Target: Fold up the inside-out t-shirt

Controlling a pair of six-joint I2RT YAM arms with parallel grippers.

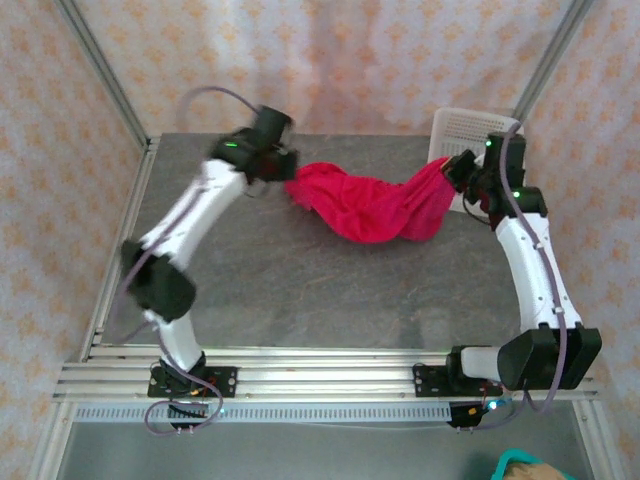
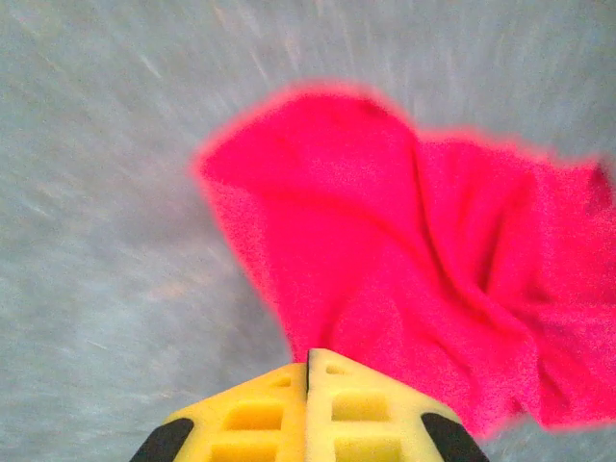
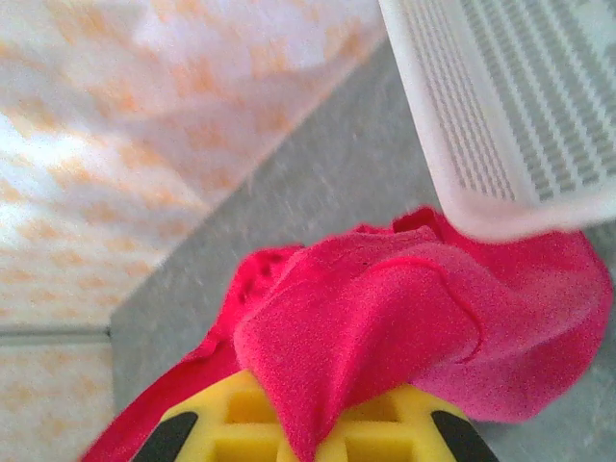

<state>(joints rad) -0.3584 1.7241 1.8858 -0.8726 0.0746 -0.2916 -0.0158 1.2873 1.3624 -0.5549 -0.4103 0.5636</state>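
Note:
The inside-out t-shirt is a bright red-pink bundle of soft fabric, stretched and sagging between my two grippers at the far side of the table. My left gripper holds its left end; in the left wrist view the yellow fingers are pressed together with the t-shirt running out from their tips. My right gripper holds the right end. There the t-shirt drapes over the yellow fingers and hides their tips.
A white plastic mesh basket stands at the back right corner, right behind my right gripper, and its rim is lower than the held-up end of the cloth. The grey table stretches toward the arm bases. Patterned curtain walls close in the back and sides.

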